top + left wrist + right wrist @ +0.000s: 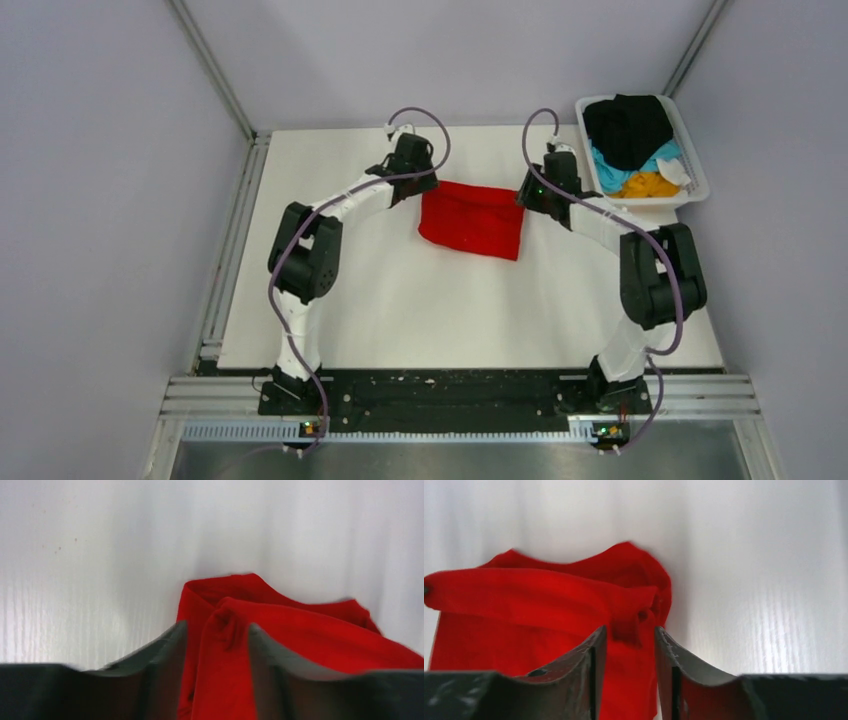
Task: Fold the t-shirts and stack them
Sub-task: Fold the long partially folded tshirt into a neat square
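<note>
There are 2 arms, 2 grippers, 1 white basket (658, 201) and 4 t-shirts: 1 red t-shirt (472, 218) on the table and 3 heaped in the basket, the black t-shirt (628, 128) on top of the light blue t-shirt (603, 160) and the orange-yellow t-shirt (645, 184). The white table (400, 300) sits between pale grey walls (100, 200), with the basket at its far right corner. The red t-shirt lies mid-table towards the far side, folded into a rough rectangle of 2 or more layers. The left gripper (217, 627) is at its left far corner, the right gripper (630, 632) at its right far corner. Each has its fingers slightly parted, straddling a puckered bit of red cloth.
</note>
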You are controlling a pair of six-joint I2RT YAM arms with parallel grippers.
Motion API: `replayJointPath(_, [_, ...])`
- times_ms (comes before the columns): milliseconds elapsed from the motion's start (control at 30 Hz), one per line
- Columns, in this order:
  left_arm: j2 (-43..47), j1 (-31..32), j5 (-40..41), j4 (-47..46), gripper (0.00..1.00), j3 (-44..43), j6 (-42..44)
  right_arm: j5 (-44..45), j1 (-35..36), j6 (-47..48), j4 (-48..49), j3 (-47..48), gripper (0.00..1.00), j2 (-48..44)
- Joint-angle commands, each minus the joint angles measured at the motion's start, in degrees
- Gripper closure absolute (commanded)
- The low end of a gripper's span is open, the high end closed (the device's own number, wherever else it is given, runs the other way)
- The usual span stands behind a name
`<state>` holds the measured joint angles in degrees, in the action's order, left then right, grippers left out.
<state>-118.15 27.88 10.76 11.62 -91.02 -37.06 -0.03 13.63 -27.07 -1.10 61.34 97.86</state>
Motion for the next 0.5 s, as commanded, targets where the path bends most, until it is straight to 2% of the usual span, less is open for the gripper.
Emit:
replayJointPath(0, [-0.68,-2.57,0.6,2.3,0.11,-5.7,1.65,4.86,-2.57,-0.04,-0.12,7.5,0.43,2.98])
replayJointPath(33, [-0.4,-2.57,0.25,2.34,0.06,-6.0,2.51,5.22,-2.62,-0.21,-1.08,8.47,0.33,2.96])
replayJointPath(100, [1.05,-2.57,-0.45,2.82,0.02,-5.65,3.52,5.22,-2.6,-0.97,-1.52,8.49,0.17,1.6])
replayJointPath(133, [2.13,-2.58,-1.33,2.77,0.01,-4.74,3.5,4.91,-2.6,-1.4,-1.25,7.55,0.13,0.52])
replayJointPath(233, [5.97,-2.49,-9.44,-0.64,0.01,-0.11,3.67,-1.4,-2.64,-2.16,2.25,3.01,0.11,-3.21])
replayJointPath(367, [9.52,-1.39,-26.42,-6.12,0.01,6.3,3.03,-19.77,-2.34,-5.33,12.69,-3.47,0.1,-5.8])
replayJointPath(467, [11.04,-0.08,-30.87,-7.89,0.01,10.57,2.12,-25.6,-0.86,-7.92,16.4,-4.33,0.1,-3.9])
